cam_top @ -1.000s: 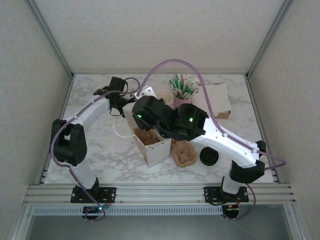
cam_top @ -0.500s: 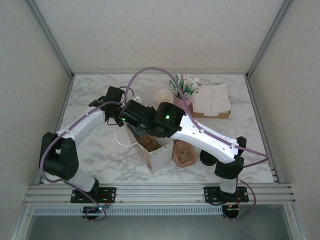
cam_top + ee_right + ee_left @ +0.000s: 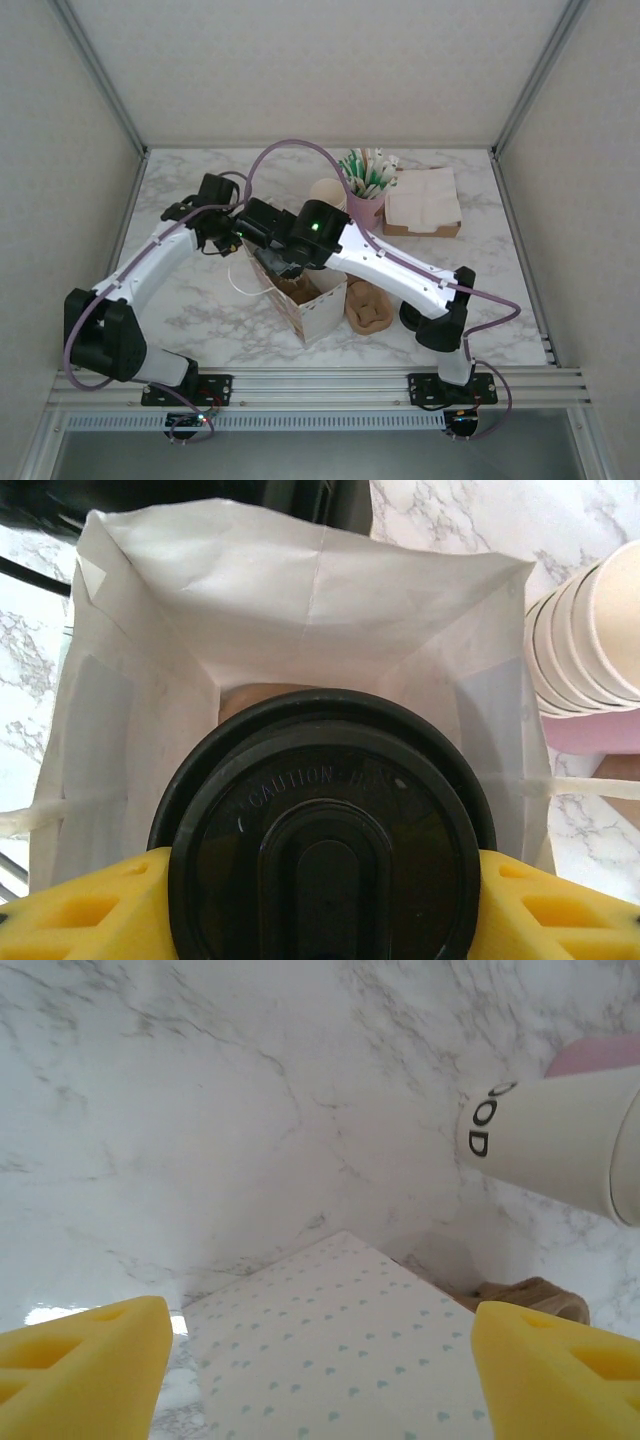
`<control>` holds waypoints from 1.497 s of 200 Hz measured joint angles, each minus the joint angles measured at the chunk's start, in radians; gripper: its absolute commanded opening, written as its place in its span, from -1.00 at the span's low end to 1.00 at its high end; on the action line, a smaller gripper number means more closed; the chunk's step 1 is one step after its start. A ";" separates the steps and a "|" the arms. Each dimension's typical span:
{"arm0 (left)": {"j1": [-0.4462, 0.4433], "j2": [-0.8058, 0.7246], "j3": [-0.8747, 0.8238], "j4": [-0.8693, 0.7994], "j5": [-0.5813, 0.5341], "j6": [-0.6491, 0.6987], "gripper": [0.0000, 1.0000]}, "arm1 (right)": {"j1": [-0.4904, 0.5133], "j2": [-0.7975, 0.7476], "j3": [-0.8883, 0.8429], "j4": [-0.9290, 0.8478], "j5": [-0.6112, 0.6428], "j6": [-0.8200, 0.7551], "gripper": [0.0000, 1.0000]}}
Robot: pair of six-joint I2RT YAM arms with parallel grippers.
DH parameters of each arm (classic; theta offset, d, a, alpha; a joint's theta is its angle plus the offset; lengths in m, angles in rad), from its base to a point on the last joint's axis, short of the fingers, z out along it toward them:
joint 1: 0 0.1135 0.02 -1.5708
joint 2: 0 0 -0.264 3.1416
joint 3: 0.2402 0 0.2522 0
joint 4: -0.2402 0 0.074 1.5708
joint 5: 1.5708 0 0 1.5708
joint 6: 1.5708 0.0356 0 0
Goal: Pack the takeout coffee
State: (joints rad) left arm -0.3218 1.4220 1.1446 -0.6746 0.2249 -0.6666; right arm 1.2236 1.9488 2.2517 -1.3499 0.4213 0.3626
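Pinching the takeout coffee [image 3: 325, 830], the right gripper [image 3: 320, 900] is centred over the open bag [image 3: 320, 590] mid-desk, probably to clear its walls. The left gripper [image 3: 320, 1360] is spread beside it.

**Marble tabletop and its load**

White, grey-veined marble table [image 3: 180, 300], seen from above. Centre: an open white paper bag [image 3: 318, 308] standing upright (small pale hearts printed on its wall). Just right of it lies a brown pulp cup carrier [image 3: 368, 308], then a squat black round stack [image 3: 412, 316], probably lids, partly hidden. Far side: cream paper cups [image 3: 327, 190], a pink pot of straws [image 3: 365, 210], a napkin tray [image 3: 424, 200].
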 measured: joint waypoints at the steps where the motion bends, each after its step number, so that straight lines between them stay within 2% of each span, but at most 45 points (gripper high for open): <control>1: 0.002 -0.003 0.000 -0.001 0.000 0.000 0.60 | 0.000 0.000 -0.001 0.000 -0.001 0.000 0.17; 34: 0.034 -0.045 0.000 -0.013 -0.010 -0.008 0.60 | -0.007 0.009 -0.029 0.003 -0.023 0.000 0.16; 65: 0.086 -0.050 -0.011 -0.004 -0.021 -0.015 0.48 | -0.013 0.032 -0.066 0.008 -0.040 0.008 0.16; 93: 0.130 -0.048 -0.043 0.002 -0.018 -0.019 0.47 | -0.020 0.032 -0.111 0.026 -0.056 0.016 0.14; 140: 0.129 -0.017 -0.047 0.016 -0.006 -0.019 0.42 | -0.028 0.032 -0.167 0.056 -0.060 0.026 0.12; 244: 0.129 0.163 -0.065 0.091 0.004 -0.028 0.31 | -0.037 0.042 -0.214 0.137 -0.082 0.029 0.09; 299: 0.129 0.176 -0.098 0.126 0.023 -0.038 0.30 | -0.048 0.063 -0.267 0.169 -0.082 0.029 0.09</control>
State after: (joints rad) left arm -0.1925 1.5982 1.0462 -0.5488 0.2481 -0.7048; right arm 1.1759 2.0117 1.9846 -1.1809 0.3393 0.3912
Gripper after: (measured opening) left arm 0.653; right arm 0.634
